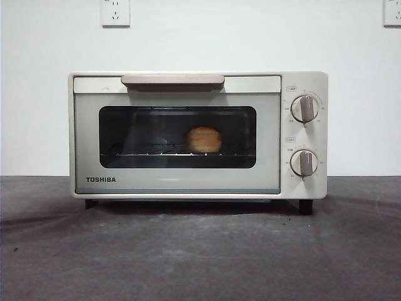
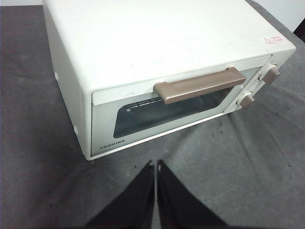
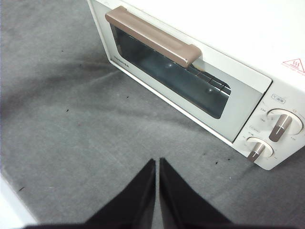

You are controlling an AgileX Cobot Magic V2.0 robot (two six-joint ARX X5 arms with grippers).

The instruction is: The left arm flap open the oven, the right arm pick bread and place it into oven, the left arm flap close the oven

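1. While the cream-white boxy TOSHIBA toaster oven [image 1: 197,135] is sitting shut in the middle of the front view, the lumpy golden-brown bread loaf [image 1: 204,140] is resting inside on the wire rack [image 1: 156,152], just right of centre behind the dark glass window [image 1: 144,135].
2. Both arms are hanging back above the grey table cloth [image 1: 200,257]: the left black wedge-fingered gripper [image 2: 156,164] is pointing at the oven's front lower edge with its jaws pressed together, and the right black gripper [image 3: 157,161] is doing the same, also pressed together and holding nothing.
3. Judging by the closed door and the loaf inside, the task is looking finished.
4. That loaf is looking light and crusty, likely to crumble under a hard squeeze; a gentle pinch across its sides would suit.
5. For the door, the beige bar handle [image 1: 172,81] along the top is offering the stiff, obvious place to hook.
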